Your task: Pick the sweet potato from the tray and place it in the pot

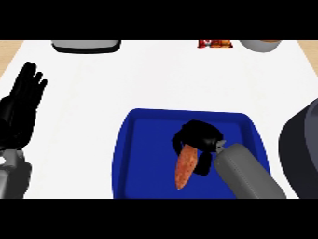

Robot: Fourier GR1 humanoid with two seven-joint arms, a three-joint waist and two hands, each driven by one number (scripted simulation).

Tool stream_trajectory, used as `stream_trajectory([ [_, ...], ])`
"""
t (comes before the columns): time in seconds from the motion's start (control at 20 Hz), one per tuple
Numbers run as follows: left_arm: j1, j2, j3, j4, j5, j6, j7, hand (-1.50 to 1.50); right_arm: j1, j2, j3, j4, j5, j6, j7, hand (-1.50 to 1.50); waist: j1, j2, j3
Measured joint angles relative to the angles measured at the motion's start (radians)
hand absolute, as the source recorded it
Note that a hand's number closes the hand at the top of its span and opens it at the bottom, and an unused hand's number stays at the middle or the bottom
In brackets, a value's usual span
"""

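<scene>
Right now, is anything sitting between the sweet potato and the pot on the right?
Nothing visible does. The right hand is curled round the sweet potato at the blue tray. Between it and the dark pot lie only the tray's right rim and a strip of white counter.

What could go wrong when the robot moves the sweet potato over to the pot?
1. The right hand curls round only one end of the sweet potato. The long free end might swing, or the whole thing might slip out.
2. The pot sits to the right, past the tray. The sweet potato's free end could bump the tray's rim or the pot's wall on the way over.
</scene>
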Motion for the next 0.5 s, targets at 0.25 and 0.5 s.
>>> stream_trajectory([
  [0.25, 0.017, 0.0, 0.01, -0.004, -0.006, 0.012, 0.006, 0.0, 0.033, 0.062, -0.149, -0.027, -0.016, -0.066, 0.309, 1.5, -0.031, -0.004, -0.002],
  [0.5, 0.033, -0.006, 0.012, -0.003, -0.013, 0.02, -0.005, 0.0, 0.077, 0.09, -0.253, -0.097, -0.051, -0.234, 0.664, 1.5, -0.046, -0.01, -0.002],
])
